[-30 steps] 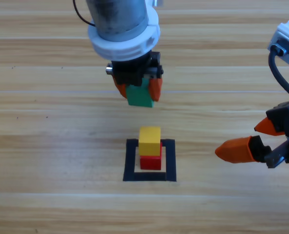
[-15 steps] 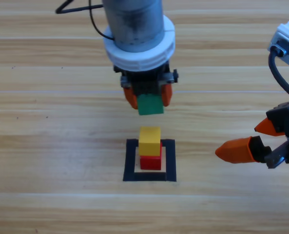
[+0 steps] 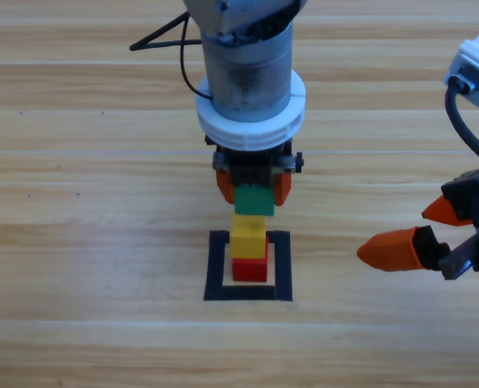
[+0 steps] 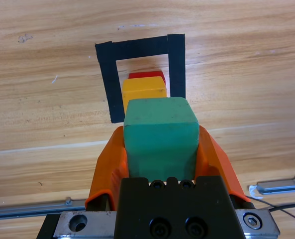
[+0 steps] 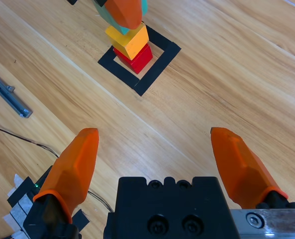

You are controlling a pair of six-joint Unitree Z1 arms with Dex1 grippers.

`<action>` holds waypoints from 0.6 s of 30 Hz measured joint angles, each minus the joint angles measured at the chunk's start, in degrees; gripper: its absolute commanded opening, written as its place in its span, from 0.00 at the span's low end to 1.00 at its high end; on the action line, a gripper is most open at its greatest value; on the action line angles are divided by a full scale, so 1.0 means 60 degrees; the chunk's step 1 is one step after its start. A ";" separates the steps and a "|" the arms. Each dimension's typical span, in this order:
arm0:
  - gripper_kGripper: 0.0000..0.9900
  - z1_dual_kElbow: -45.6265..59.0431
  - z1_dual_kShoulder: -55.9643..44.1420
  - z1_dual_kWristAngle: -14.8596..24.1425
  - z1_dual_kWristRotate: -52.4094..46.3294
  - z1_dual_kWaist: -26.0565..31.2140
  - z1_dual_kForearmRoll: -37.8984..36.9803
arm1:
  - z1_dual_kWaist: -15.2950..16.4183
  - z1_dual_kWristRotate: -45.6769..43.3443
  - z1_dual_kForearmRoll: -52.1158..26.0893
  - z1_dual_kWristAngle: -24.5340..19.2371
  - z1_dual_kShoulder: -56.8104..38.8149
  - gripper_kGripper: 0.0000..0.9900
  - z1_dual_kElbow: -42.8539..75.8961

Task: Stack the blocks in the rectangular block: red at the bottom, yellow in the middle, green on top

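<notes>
Green cube (image 3: pixel 254 200): small, rigid, probably light; clamped on two opposite side faces by left gripper (image 3: pixel 252 187), just above yellow (image 3: pixel 248 237) on red (image 3: pixel 250 268) inside tape square (image 3: pixel 217 267). Right gripper (image 3: pixel 433 229) agape, well aside.

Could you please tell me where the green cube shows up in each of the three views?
High view: green cube at centre, in the left gripper, above the yellow cube.
Left wrist view: centre foreground, between the orange jaws.
Right wrist view: top edge, only a teal sliver.
Shared landmark: black tape square.
</notes>
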 measured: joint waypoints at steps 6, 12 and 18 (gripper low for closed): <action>0.00 0.0001 0.0116 0.0075 0.0106 0.0000 0.0000 | 0.0000 0.0000 0.0000 0.0000 0.0000 1.00 0.0000; 0.00 0.0046 0.0150 0.0075 0.0126 0.0000 0.0000 | 0.0000 0.0000 0.0000 0.0000 0.0000 1.00 0.0000; 0.00 0.0194 0.0150 0.0075 0.0130 0.0000 0.0000 | 0.0000 0.0000 0.0000 0.0000 0.0000 1.00 0.0001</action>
